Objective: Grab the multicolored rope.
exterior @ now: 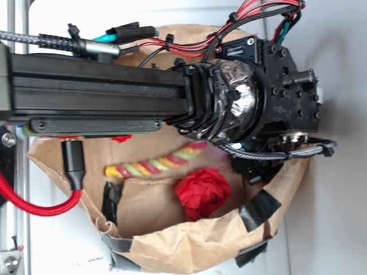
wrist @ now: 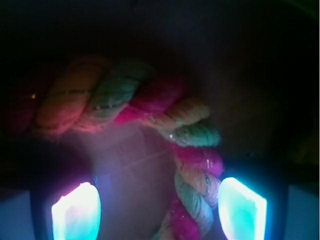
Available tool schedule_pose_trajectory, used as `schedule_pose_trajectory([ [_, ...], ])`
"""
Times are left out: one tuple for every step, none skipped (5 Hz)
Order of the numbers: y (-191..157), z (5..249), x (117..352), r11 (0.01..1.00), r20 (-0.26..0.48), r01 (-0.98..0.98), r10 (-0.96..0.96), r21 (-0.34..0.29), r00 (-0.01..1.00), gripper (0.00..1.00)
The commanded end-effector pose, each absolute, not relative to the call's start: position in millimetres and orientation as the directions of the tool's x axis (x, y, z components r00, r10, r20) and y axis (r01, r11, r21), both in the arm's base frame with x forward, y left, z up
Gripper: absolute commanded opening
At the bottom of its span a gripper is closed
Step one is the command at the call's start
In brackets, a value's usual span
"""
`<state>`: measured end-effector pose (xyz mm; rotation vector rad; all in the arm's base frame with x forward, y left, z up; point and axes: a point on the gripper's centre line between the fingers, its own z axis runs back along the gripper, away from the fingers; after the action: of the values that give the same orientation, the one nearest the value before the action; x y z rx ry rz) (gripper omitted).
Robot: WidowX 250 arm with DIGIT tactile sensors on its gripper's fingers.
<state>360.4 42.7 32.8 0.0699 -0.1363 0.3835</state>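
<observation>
The multicolored rope (exterior: 150, 166), twisted from red, yellow and light green strands, lies on the floor of a brown paper bag (exterior: 189, 246). One end pokes out in front of the arm; the rest runs under the wrist. In the wrist view the rope (wrist: 150, 105) bends from the upper left down between my glowing fingertips (wrist: 243, 207). My gripper (wrist: 159, 210) is open. The rope's lower stretch lies close against the right finger, with a wide gap to the left finger. In the exterior view the fingers are hidden under the black wrist (exterior: 275, 91).
A red ball of cloth (exterior: 202, 192) lies in the bag just in front of the rope. Black tape patches (exterior: 259, 209) hold the bag's raised rim. A red cable (exterior: 34, 203) loops at the left outside the bag.
</observation>
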Motion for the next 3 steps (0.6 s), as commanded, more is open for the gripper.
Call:
schedule_pose_trajectory([
  [30.9, 15.4, 376.3, 0.943, 0.153, -0.324, 0.310, 0.076, 0.938, 1.00],
  [30.4, 13.1, 374.2, 0.945, 0.146, -0.320, 0.307, 0.072, 0.940, 0.64],
  [32.9, 11.6, 371.7, 0.941, 0.149, -0.329, 0.315, 0.081, 0.937, 0.00],
])
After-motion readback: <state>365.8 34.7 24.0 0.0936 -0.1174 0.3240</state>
